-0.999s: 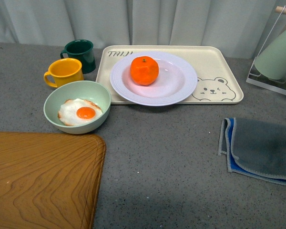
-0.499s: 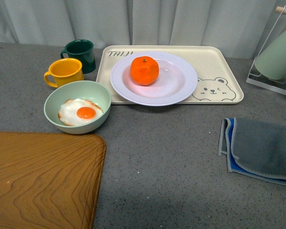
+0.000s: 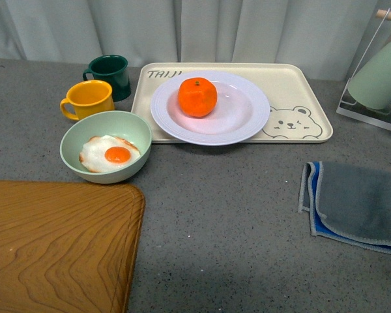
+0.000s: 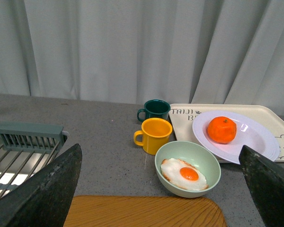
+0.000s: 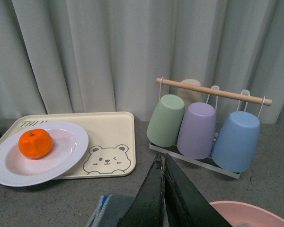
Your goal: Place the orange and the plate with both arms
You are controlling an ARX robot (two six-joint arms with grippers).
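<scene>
Probably a kitchen counter: cup rack (image 5: 206, 125), sink grate (image 4: 19, 156), wooden cutting board (image 3: 55, 244), curtain backdrop.

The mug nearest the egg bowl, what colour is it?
Yellow: the mug beside the pale green bowl, clearest in the front view.

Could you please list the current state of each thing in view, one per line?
orange: resting on the plate, ungripped.
plate: upright on the bear tray.
pale green bowl: holds a fried egg.
yellow mug: upright.
dark green mug: upright.
grey cloth: folded.
rack cups: hanging upside down.
left gripper: open.
right gripper: shut.
</scene>
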